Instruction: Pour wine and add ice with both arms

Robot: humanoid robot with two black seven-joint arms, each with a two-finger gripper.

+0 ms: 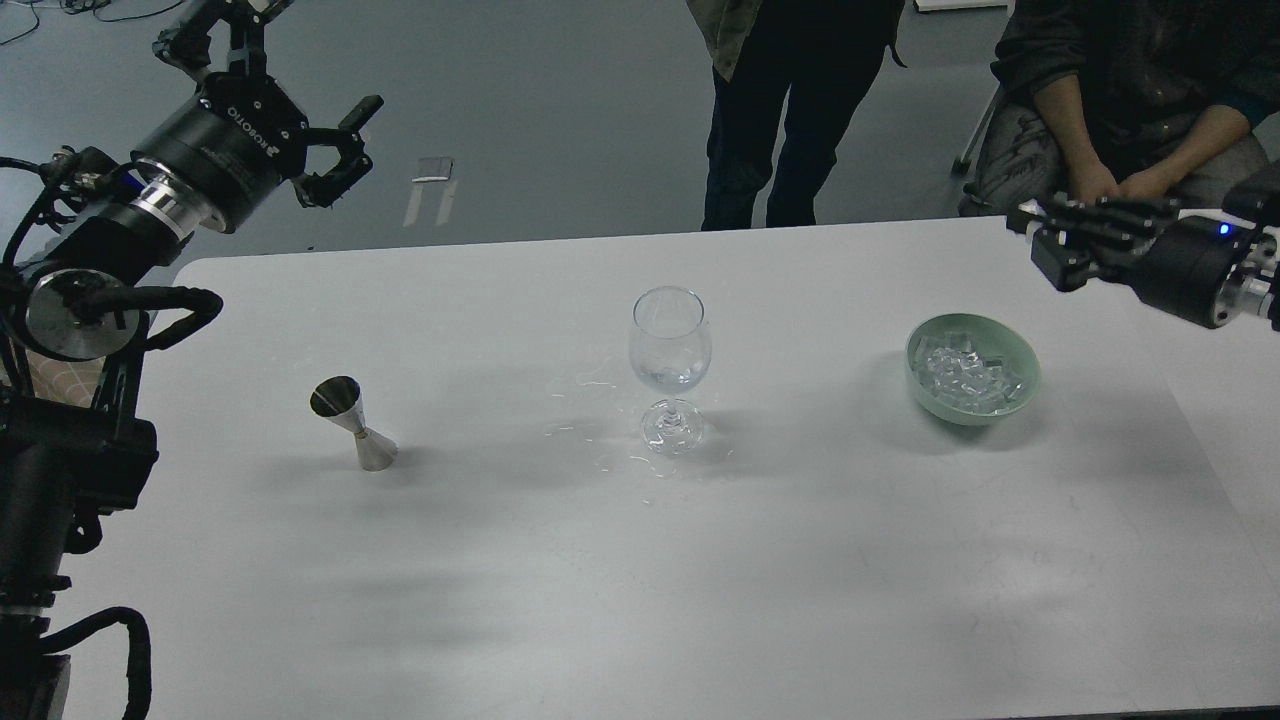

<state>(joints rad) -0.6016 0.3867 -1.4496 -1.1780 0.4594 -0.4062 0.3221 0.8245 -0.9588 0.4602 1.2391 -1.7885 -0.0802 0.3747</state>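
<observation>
A clear stemmed wine glass stands at the table's middle with a little clear wine in its bottom. A pale green bowl to its right holds a heap of ice cubes. A steel jigger stands tilted on the left. My left gripper is open and empty, high beyond the table's far left corner. My right gripper hovers above and right of the bowl, near the far edge. Its dark fingers cannot be told apart, and a clear piece of ice shows at their tips.
Clear droplets lie spilled on the white table left of the glass's foot. One person stands behind the far edge. Another sits at the far right with hands close behind my right gripper.
</observation>
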